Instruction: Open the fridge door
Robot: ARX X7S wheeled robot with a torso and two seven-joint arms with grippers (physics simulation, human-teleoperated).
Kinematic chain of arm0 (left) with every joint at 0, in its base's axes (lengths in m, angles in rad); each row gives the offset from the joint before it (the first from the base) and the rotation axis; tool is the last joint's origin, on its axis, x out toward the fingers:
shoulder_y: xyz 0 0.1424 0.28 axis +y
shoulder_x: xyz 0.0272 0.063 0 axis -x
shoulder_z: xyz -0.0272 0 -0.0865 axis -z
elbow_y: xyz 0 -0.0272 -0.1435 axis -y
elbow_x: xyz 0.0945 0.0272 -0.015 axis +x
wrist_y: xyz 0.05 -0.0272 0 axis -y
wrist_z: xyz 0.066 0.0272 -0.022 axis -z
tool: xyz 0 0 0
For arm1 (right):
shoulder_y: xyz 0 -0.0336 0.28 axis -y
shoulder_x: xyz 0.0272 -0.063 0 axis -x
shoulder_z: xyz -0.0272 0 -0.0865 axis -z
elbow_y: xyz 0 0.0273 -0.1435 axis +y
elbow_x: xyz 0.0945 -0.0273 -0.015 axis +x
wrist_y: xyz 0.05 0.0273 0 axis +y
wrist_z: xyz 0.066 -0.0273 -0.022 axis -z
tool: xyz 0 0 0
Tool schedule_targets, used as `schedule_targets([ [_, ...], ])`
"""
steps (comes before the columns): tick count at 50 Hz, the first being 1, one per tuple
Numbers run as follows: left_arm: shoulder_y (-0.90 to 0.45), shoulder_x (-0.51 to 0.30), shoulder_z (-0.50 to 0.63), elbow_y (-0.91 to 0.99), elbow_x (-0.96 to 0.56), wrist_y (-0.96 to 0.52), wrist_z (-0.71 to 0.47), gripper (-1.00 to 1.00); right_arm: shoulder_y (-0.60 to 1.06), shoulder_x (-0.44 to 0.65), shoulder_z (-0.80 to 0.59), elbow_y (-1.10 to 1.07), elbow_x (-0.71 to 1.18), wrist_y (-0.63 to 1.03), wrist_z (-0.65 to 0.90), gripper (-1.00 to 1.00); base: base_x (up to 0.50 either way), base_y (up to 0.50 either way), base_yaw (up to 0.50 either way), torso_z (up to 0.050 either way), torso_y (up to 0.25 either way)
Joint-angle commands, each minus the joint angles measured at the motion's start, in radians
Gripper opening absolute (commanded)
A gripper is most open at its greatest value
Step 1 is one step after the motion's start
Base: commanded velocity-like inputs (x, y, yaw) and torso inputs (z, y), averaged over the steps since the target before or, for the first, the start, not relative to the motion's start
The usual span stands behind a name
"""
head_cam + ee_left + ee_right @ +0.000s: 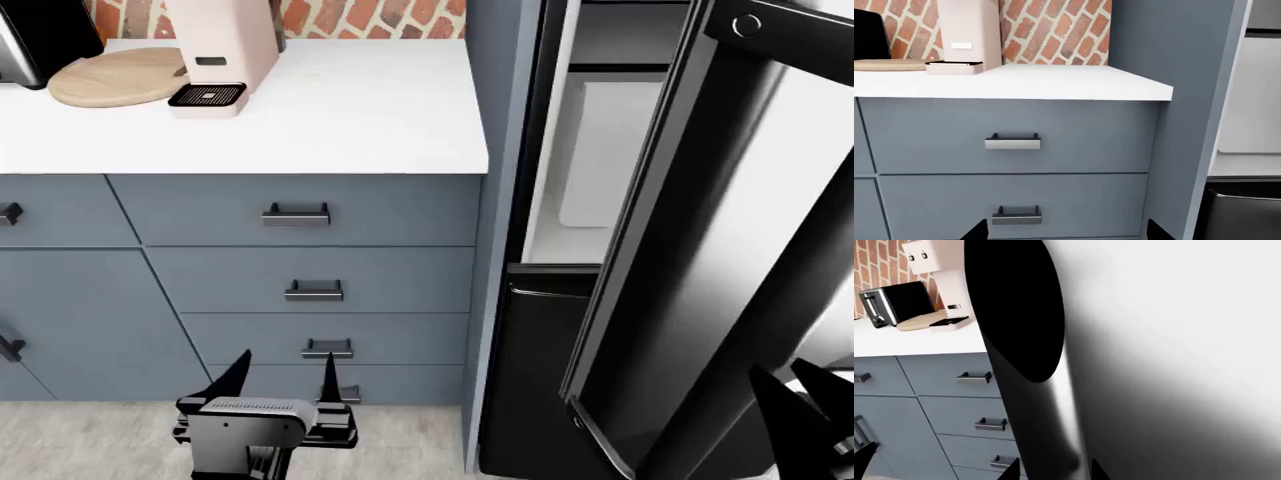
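Head view: the fridge door (727,250) stands partly swung out at the right of the frame, its glossy steel face angled toward the robot, with the white fridge interior (594,160) showing through the gap. Below that gap sits the lower black drawer front (534,370), shut. A long bar handle runs down the door.

Right wrist view: the door's bar handle and steel face fill most of the frame, very close to the camera. The right gripper (1054,471) shows only 2 dark finger tips spaced narrowly apart, 1 on each side of the bar handle. Whether they pinch it or merely flank it, I cannot tell.

The left gripper (283,378) hangs low before the blue-grey cabinet drawers (314,265), fingers spread, holding nothing, well apart from the door.

Judgement: the step in hand is widening the swing. Doing it well likely means moving the right arm along an arc about the hinge, not a straight pull, so the fingers do not slide off the smooth steel. Keep the left arm parked where it is, clear of the door's sweep. The white counter (334,110) with the pink appliance (220,50) and round wooden board (114,78) lies off to the left, out of the door's path.
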Motion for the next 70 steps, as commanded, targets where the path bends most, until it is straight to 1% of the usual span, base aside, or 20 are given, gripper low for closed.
schedule_targets([
  [1, 0.000, -0.003, 0.003, 0.001, -0.002, 0.000, -0.003, 1.00, 0.002, -0.001, 0.024, -0.016, -0.001, -0.022, -0.035, -1.00, 0.00, 0.00, 0.00, 0.000, 0.000],
  [18, -0.001, -0.006, 0.007, -0.001, -0.005, 0.002, -0.007, 1.00, -0.009, -0.004, 0.032, -0.027, 0.011, -0.034, -0.046, -1.00, 0.00, 0.00, 0.00, 0.001, 0.002],
  [19, -0.002, -0.006, 0.007, -0.002, -0.005, 0.003, -0.007, 1.00, -0.009, -0.002, 0.041, -0.022, 0.038, -0.025, -0.037, 1.00, 0.00, 0.00, 0.00, 0.000, 0.000],
  [39, -0.005, -0.008, 0.012, -0.007, -0.008, 0.004, -0.012, 1.00, -0.011, 0.021, 0.042, -0.022, 0.094, -0.003, -0.003, 1.00, 0.00, 0.00, 0.00, 0.000, 0.000],
  [46, -0.005, -0.011, 0.012, -0.004, -0.011, 0.004, -0.014, 1.00, -0.026, 0.020, 0.063, -0.027, 0.111, -0.003, -0.005, 1.00, 0.00, 0.00, 0.00, 0.000, 0.000],
  [52, -0.003, -0.012, 0.014, -0.002, -0.011, 0.005, -0.015, 1.00, -0.066, 0.008, 0.127, -0.035, 0.132, -0.008, -0.024, 1.00, 0.00, 0.00, 0.00, 0.000, 0.000],
  [59, 0.002, -0.015, 0.019, 0.006, -0.010, 0.005, -0.017, 1.00, -0.133, -0.018, 0.237, -0.051, 0.161, -0.016, -0.063, 1.00, 0.00, 0.00, 0.00, 0.000, 0.000],
  [70, 0.009, -0.019, 0.023, 0.018, -0.011, 0.005, -0.022, 1.00, -0.226, -0.095, 0.359, -0.090, 0.163, -0.048, -0.183, 1.00, 0.00, 0.00, 0.00, 0.000, 0.000],
])
